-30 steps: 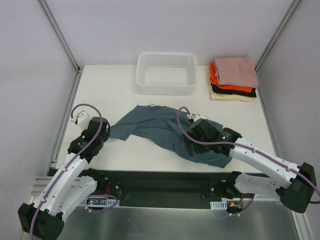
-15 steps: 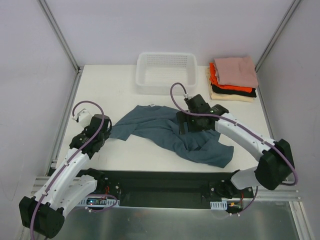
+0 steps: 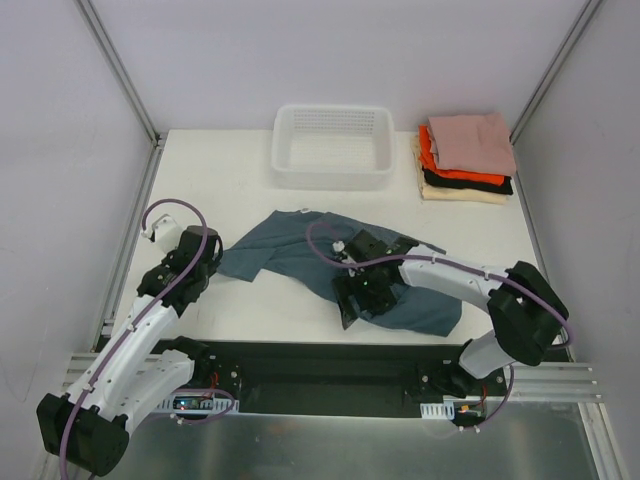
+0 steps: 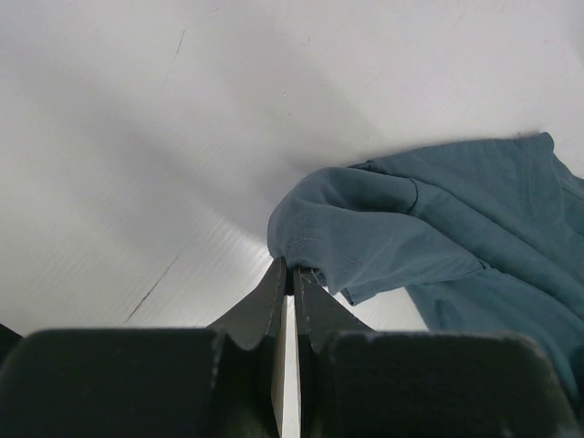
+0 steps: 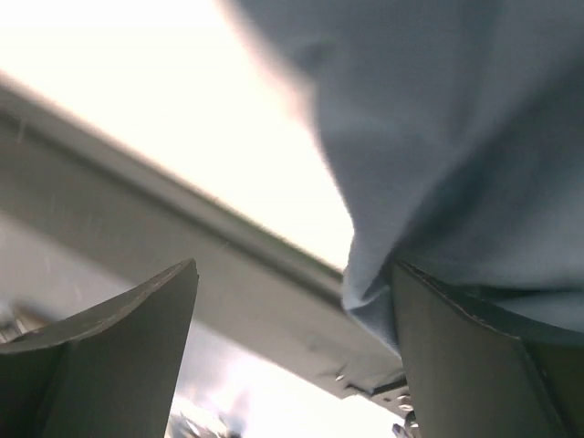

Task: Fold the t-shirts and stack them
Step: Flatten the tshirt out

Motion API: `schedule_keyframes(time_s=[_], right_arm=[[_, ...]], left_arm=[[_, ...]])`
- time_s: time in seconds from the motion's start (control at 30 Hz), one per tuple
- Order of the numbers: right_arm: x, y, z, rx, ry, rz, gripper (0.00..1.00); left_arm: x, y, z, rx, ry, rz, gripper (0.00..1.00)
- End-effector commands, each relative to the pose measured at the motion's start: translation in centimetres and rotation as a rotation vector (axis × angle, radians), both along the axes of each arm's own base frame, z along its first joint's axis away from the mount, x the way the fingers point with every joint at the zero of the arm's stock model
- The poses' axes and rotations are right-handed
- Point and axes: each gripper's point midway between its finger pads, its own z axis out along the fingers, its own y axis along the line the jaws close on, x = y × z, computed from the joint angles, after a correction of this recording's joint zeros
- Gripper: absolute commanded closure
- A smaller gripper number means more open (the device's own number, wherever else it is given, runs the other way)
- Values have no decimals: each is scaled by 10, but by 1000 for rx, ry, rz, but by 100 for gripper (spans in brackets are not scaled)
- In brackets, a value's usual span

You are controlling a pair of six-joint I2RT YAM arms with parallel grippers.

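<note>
A slate blue-grey t-shirt (image 3: pixel 295 252) lies crumpled across the middle of the table. My left gripper (image 3: pixel 212 264) is shut on its left corner, and in the left wrist view the fingertips pinch a fold of the cloth (image 4: pixel 365 233). My right gripper (image 3: pixel 350 306) is low at the shirt's near edge. Its jaws stand wide apart, with a hanging edge of the shirt (image 5: pixel 456 137) against the inside of the right finger (image 5: pixel 465 365). Folded t-shirts are stacked (image 3: pixel 465 160) at the back right: pink on top, then orange-red, black and cream.
A white mesh basket (image 3: pixel 332 172) stands at the back centre, left of the stack. The black base rail (image 3: pixel 320 365) runs along the table's near edge just below my right gripper. Metal frame posts flank the table.
My right arm swung from the shirt's right side over its middle and down to its near edge, further left. Its jaws narrowed a little. The left gripper kept its hold and place.
</note>
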Motion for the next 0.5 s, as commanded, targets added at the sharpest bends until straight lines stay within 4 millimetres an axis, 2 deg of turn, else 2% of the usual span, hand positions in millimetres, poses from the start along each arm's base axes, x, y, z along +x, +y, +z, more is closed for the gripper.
schedule_keyframes(time_s=[0.0,0.03,0.1,0.13,0.2,0.33,0.47], right_arm=[[-54,41,24,176,73,241,14],[-67,48,36,199,39,324,14],[-72,46,41,179,-55,436,14],[-83,42,44,150,-73,481,13],[-77,32,44,98,-136,506,12],[-65,10,35,-26,-185,429,12],[-52,15,36,-30,-221,354,15]], left_arm=[[5,8,13,26,-22,37,100],[5,8,13,26,-19,36,100],[5,7,10,25,-8,32,100],[4,7,8,24,-5,30,100],[4,7,8,22,-4,32,100],[2,8,7,23,-7,35,100],[3,7,8,20,-10,32,100]])
